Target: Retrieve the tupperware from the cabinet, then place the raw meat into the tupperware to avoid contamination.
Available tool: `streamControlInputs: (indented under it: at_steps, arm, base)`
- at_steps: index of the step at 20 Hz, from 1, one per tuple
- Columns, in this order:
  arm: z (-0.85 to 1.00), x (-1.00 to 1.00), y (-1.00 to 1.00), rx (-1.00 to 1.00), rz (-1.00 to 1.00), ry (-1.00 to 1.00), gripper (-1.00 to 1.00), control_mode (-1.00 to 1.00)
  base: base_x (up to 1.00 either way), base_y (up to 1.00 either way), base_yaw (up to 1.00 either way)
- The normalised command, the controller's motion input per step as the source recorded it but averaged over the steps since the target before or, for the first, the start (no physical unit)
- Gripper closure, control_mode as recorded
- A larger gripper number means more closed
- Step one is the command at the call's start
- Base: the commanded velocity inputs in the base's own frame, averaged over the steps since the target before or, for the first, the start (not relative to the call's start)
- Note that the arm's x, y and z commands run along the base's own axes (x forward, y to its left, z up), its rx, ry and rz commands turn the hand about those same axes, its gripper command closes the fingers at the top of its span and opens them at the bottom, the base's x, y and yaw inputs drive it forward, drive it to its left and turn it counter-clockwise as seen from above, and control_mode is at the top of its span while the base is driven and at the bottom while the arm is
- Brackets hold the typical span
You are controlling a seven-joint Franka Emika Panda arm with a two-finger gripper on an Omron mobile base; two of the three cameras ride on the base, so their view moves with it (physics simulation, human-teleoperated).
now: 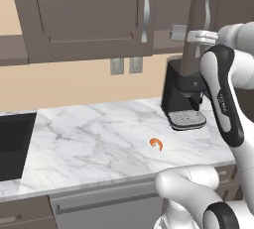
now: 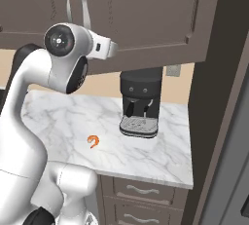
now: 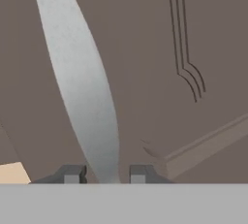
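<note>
My gripper (image 3: 105,174) is up at the dark brown cabinet (image 1: 89,15), and its two dark fingertips sit close on either side of a long silver bar handle (image 3: 82,82). In the left base view the gripper (image 1: 186,33) is at the lower end of the right-hand door, which stands slightly swung out in front of the coffee machine. The raw meat (image 1: 157,143), a small orange curled piece, lies on the marble counter (image 1: 89,139); it is also on the counter (image 2: 94,141) in the right base view. The tupperware is hidden.
A black coffee machine (image 1: 183,94) with a grated tray stands at the back right of the counter, below my hand. A dark sink (image 1: 15,143) is at the left. Lower drawers (image 2: 141,190) sit under the counter, and a tall dark panel (image 2: 214,97) closes the right side.
</note>
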Motion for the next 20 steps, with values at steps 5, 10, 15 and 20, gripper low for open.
streamControlInputs:
  at_steps: [5, 10, 15, 20]
  arm:
    - [-0.01, -0.05, -0.05, 0.01, 0.00, 0.00, 1.00, -1.00]
    - [0.00, 0.00, -0.02, 0.00, 0.00, 0.00, 1.00, -1.00]
    - [0.00, -0.06, -0.01, 0.00, 0.00, 0.00, 1.00, -1.00]
    - [0.00, -0.29, -0.21, 0.00, -0.01, 0.00, 1.00, -1.00]
  base:
    - [0.00, 0.00, 0.00]
    - [0.00, 0.00, 0.00]
    - [0.00, 0.00, 0.00]
    - [0.00, 0.00, 0.00]
